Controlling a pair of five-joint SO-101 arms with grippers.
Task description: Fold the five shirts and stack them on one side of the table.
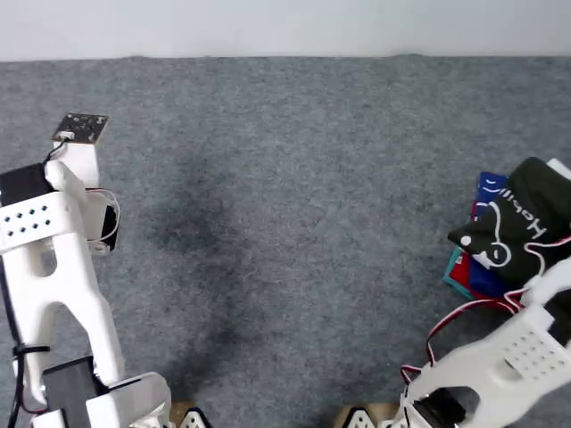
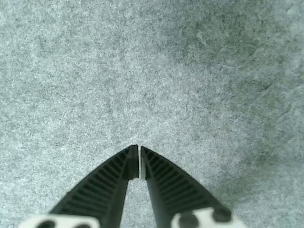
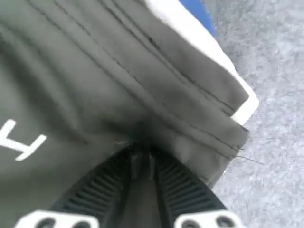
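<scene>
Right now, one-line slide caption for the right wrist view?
Jaws pinched on a fold of the dark shirt, white layer and blue layer beneath, grey table beside.

Room to pass across the middle of the grey mat (image 1: 294, 205) — the shirt pile (image 1: 516, 218) blocks the right edge.

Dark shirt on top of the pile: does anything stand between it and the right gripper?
Nothing visible does. The right gripper has its shut tips directly in the fabric of the dark shirt, near its folded edge, so no gap is left between them.
</scene>
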